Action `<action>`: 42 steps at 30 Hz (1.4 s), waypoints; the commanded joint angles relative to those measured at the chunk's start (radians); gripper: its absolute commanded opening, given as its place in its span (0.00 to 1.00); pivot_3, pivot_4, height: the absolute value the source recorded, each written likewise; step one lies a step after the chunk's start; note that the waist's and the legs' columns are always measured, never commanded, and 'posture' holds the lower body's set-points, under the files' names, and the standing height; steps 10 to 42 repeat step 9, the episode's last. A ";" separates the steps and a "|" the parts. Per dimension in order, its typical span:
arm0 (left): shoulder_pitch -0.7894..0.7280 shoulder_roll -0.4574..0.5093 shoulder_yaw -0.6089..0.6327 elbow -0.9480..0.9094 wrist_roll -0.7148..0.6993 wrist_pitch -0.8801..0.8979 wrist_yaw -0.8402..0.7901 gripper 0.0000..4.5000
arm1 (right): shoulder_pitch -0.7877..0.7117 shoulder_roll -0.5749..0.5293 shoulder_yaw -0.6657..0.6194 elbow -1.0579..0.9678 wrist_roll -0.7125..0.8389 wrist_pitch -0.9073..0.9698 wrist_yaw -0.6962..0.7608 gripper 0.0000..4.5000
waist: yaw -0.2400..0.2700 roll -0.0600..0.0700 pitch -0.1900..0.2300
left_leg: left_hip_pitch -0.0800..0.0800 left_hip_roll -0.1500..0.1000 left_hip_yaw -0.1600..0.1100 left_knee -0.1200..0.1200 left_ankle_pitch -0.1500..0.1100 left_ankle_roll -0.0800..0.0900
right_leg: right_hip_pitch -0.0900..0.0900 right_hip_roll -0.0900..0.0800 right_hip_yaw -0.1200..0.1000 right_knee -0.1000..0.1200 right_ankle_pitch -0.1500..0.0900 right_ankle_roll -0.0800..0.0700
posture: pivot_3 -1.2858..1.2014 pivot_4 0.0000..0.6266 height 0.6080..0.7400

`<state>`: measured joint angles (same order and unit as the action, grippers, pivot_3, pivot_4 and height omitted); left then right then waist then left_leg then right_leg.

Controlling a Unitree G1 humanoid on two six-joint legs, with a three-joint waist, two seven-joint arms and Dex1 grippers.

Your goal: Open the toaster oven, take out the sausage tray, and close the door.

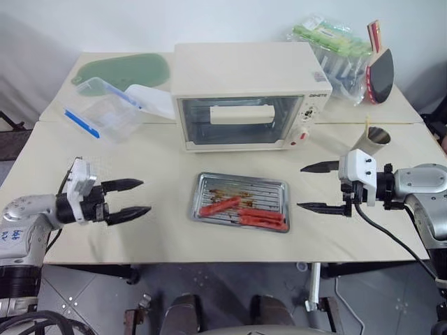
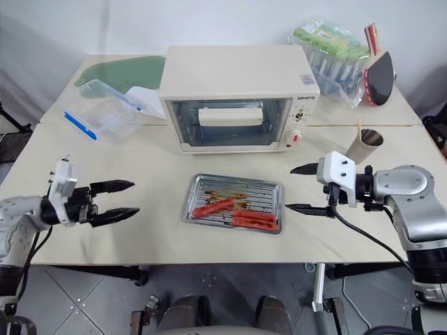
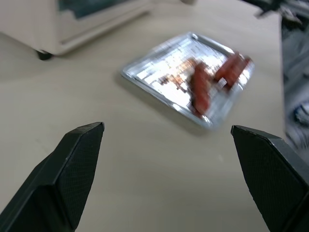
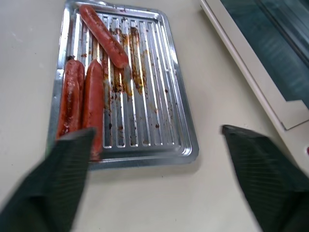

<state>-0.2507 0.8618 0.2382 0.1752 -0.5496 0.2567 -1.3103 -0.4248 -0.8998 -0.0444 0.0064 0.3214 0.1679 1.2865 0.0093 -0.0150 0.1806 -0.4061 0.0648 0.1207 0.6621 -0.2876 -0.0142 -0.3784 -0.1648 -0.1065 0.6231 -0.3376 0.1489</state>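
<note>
Evidently the task is all but complete. Nearest, the left gripper (image 1: 136,199) and right gripper (image 1: 314,186) flank the sausage tray (image 1: 241,202) — both spread wide, holding nothing, apart from it. The tray lies flat on the table (image 1: 167,167) with bare room all round. Beyond, the toaster oven (image 1: 248,94) stands with the door (image 1: 237,120) closed — nothing appears left.
</note>
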 commanded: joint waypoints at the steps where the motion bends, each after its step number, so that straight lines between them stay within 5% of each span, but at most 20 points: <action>1: 0.014 0.043 0.024 0.042 0.031 -0.076 -0.065 1.00 | 0.008 -0.027 -0.047 0.030 0.001 -0.002 -0.018 0.99 | -0.002 0.000 0.000 | 0.000 0.000 0.000 0.000 0.000 0.000 | 0.000 0.000 0.000 0.000 0.000 0.000 | 0.52 0.24 1.00; 9: 0.001 0.056 0.008 0.157 0.091 -0.103 -0.048 1.00 | 0.142 -0.014 -0.097 -0.004 -0.036 0.048 -0.164 0.99 | -0.012 0.000 0.000 | 0.000 0.001 0.002 -0.001 0.000 0.000 | -0.002 0.000 0.000 0.001 0.000 0.000 | 0.52 0.24 1.00; 42: 0.001 0.056 0.008 0.157 0.091 -0.103 -0.048 1.00 | 0.142 -0.014 -0.097 -0.004 -0.036 0.048 -0.164 0.99 | -0.012 0.000 0.000 | 0.000 0.001 0.002 -0.001 0.000 0.000 | -0.002 0.000 0.000 0.001 0.000 0.000 | 0.52 0.24 1.00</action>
